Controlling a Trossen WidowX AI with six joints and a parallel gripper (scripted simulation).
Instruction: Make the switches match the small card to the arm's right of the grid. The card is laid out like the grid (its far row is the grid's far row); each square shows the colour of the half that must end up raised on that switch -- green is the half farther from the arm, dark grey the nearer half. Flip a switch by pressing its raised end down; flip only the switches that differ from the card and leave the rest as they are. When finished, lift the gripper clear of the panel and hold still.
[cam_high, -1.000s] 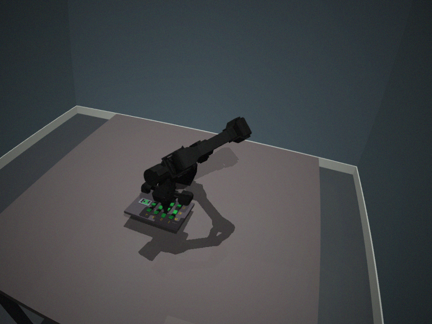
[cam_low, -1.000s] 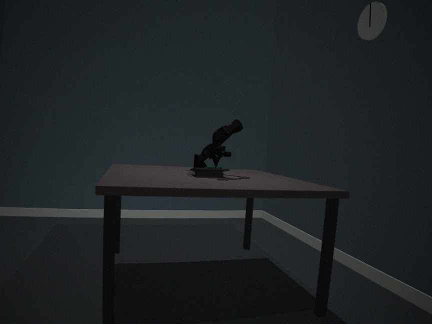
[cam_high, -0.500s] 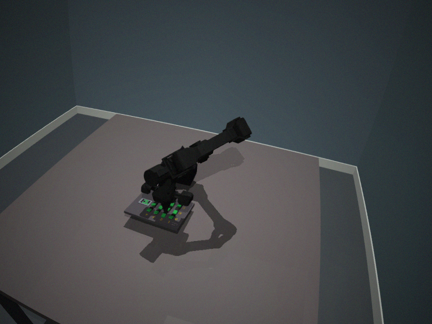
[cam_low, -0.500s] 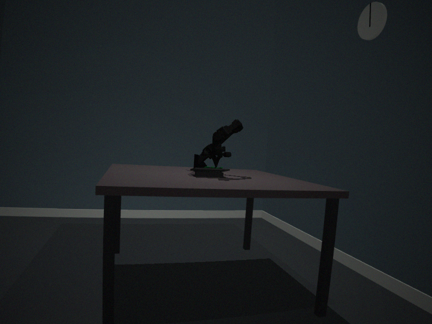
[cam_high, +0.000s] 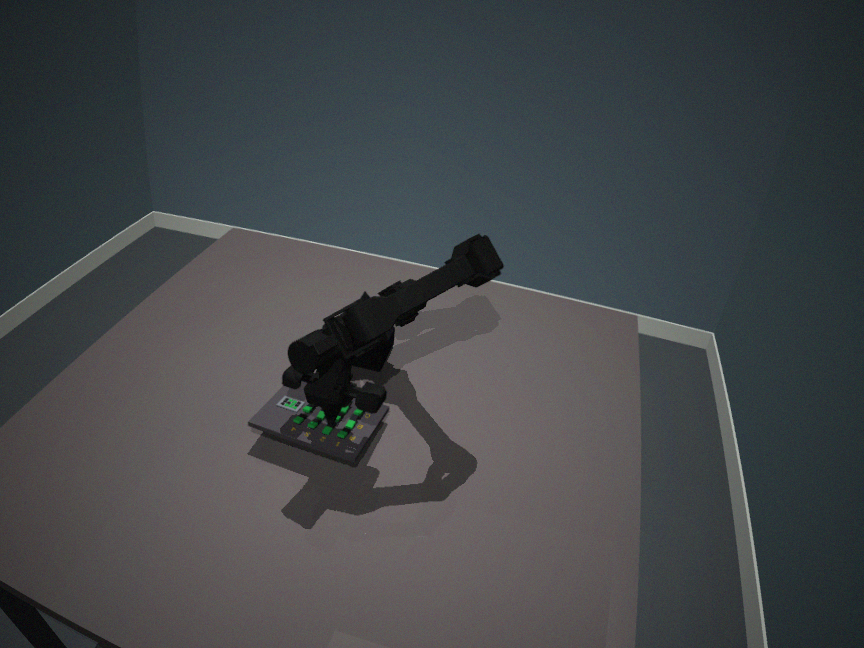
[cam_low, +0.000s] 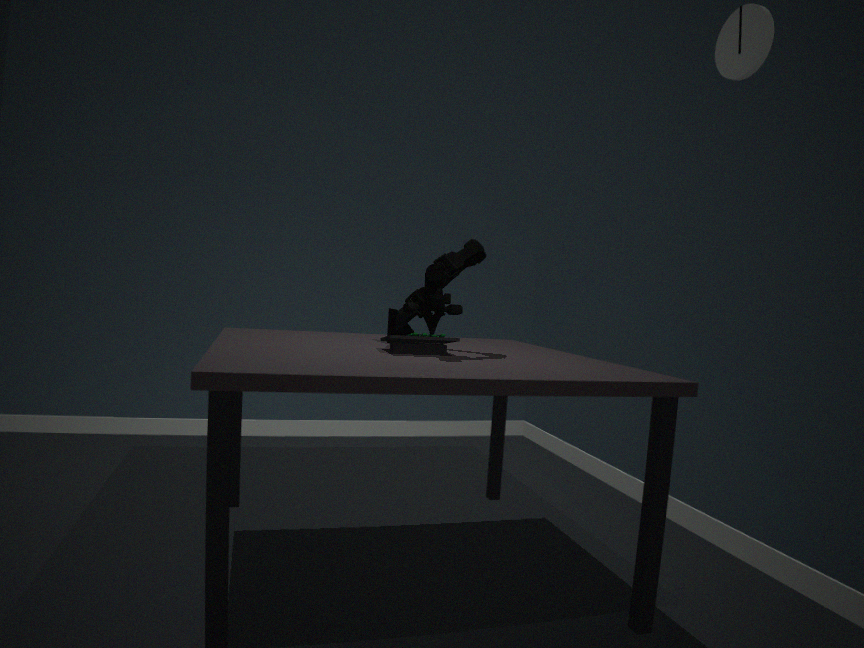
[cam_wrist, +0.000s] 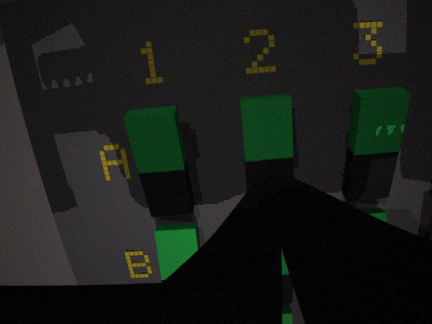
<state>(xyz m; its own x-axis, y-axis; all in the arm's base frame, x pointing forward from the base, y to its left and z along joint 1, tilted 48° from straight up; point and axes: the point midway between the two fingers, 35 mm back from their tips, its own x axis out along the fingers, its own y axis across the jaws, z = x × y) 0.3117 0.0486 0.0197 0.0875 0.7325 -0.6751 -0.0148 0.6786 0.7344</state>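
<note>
The switch panel lies on the table. My gripper is shut and empty, tips down at the near, dark half of switch A2; contact cannot be told. Switches A1 and A3 stand on either side, their green halves facing far. Switch B1 shows bright green beyond the finger. The tilt of each switch is hard to tell. The small card shows green and dark squares, too small to read. The fingers hide much of row B and beyond.
The panel stands a little above the table top. The arm reaches over the panel from behind, and its wrist covers part of the panel in the top view. Shadows of the arm cross the panel and table.
</note>
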